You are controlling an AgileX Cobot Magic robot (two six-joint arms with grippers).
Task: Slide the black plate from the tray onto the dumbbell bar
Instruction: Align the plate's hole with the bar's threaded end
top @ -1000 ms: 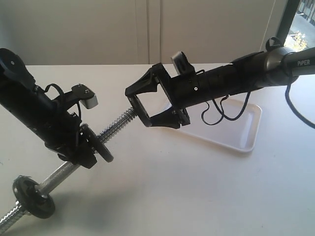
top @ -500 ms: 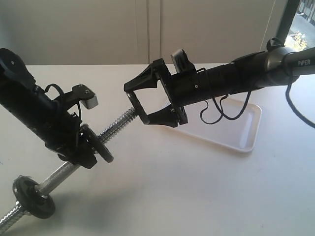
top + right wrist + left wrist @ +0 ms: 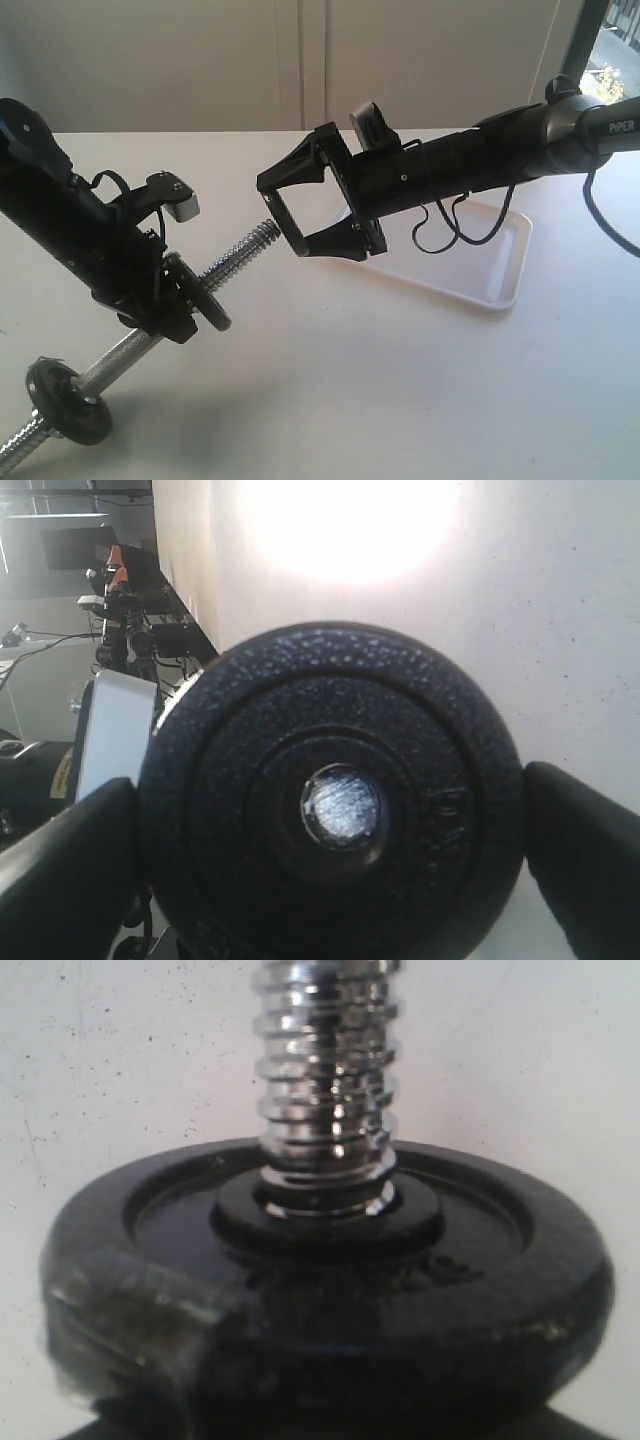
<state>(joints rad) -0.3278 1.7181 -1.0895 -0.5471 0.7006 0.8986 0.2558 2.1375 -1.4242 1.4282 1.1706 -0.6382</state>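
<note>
My right gripper (image 3: pixel 284 214) is shut on the black plate (image 3: pixel 289 224), holding it edge-on in the air just off the threaded tip of the dumbbell bar (image 3: pixel 235 255). In the right wrist view the black plate (image 3: pixel 330 795) fills the frame between the two fingers (image 3: pixel 585 845), and the bar's silver end face (image 3: pixel 341 805) shows through its centre hole. My left gripper (image 3: pixel 165 300) is shut on the bar, holding it slanted, right behind a black disc (image 3: pixel 207 296) threaded on it. The left wrist view shows that disc (image 3: pixel 330 1260) around the thread (image 3: pixel 325 1080). The white tray (image 3: pixel 490 272) lies behind the right arm.
Another black disc (image 3: pixel 68 400) sits on the bar's lower end near the front left of the white table (image 3: pixel 400 390). A cable loop (image 3: pixel 440 235) hangs under the right arm over the tray.
The right gripper with the plate has shifted slightly left and back right again in front of the bar's tip. The left arm and bar have not moved.
</note>
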